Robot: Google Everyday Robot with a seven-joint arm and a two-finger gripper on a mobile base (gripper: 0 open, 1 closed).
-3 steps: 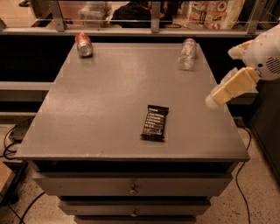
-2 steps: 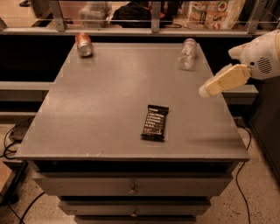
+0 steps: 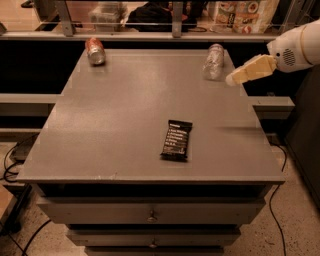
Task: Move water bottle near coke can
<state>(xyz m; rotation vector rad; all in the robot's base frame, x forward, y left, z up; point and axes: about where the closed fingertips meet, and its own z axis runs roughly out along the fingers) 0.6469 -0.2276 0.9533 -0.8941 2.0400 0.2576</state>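
Nearest the camera, the drawers (image 3: 150, 216) under the grey table (image 3: 120, 115) are shut. A black snack bar (image 3: 176, 140) lies flat on the tabletop, well on the near side of the gripper (image 3: 235, 77) and out of its line.

The gripper, on its white arm (image 3: 300, 45), hangs over the table's far edge on the picture's right. Whether it is spread or pressed together cannot be told from this angle. Over the past second it has travelled from the middle of that edge toward the far corner, and its tip has closed steadily on the water bottle (image 3: 214, 61).

The bottle lies on its side just beyond the tip, on the side toward the table's middle. The two look close but apparently not yet touching, and nothing is held. The bottle has not shifted during the approach.

The coke can (image 3: 95, 51), also on its side with its silver end toward the camera, rests at the opposite far corner. It is well apart from the gripper, with the full width of the table between it and the bottle.

By all appearances the reach is nearly done, while the grasp and the carry across to the can are still to come. A rounded, crinkled bottle could roll if nudged. Behind the table, bags (image 3: 245, 10) sit on a shelf.
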